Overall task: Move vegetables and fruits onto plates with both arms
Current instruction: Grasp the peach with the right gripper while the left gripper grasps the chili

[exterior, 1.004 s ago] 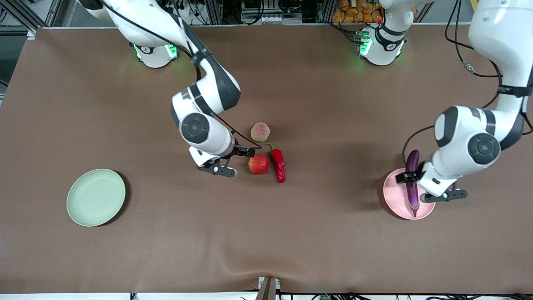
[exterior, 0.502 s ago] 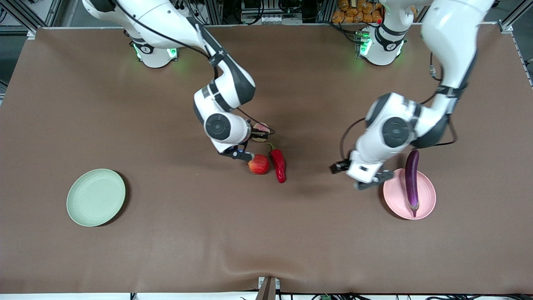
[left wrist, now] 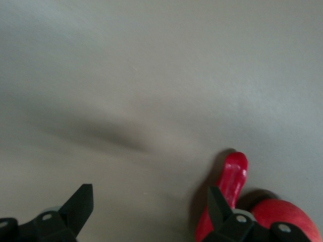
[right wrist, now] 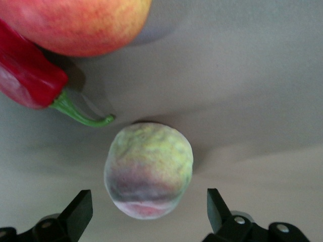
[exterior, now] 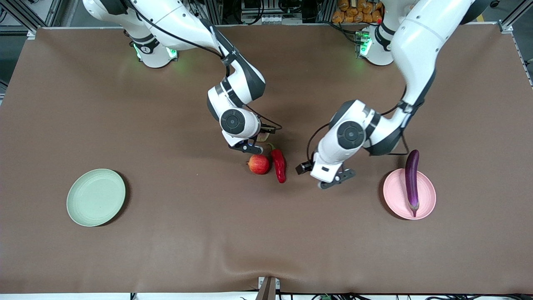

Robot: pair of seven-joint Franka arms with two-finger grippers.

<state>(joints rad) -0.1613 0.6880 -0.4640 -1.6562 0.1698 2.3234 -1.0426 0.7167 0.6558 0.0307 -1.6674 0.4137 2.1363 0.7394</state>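
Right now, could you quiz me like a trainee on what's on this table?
1. True or false: the eggplant lies on the pink plate.
2. Which fruit sits between the right gripper's open fingers: A apple, B pale green fruit?
3. Fill in: the green plate holds ___ produce.

Key: 1 true; 2 B; 3 no. The open left gripper hovers beside the chili pepper.

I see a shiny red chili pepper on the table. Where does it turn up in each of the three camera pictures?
Front view: the chili pepper lies mid-table, beside the apple, toward the left arm's end of it.
Left wrist view: its red tip shows just past one open finger of the left gripper.
Right wrist view: its green-stemmed end sits at the picture's edge, near the pale green fruit.
Shared landmark: the apple, touching or nearly touching the pepper everywhere.
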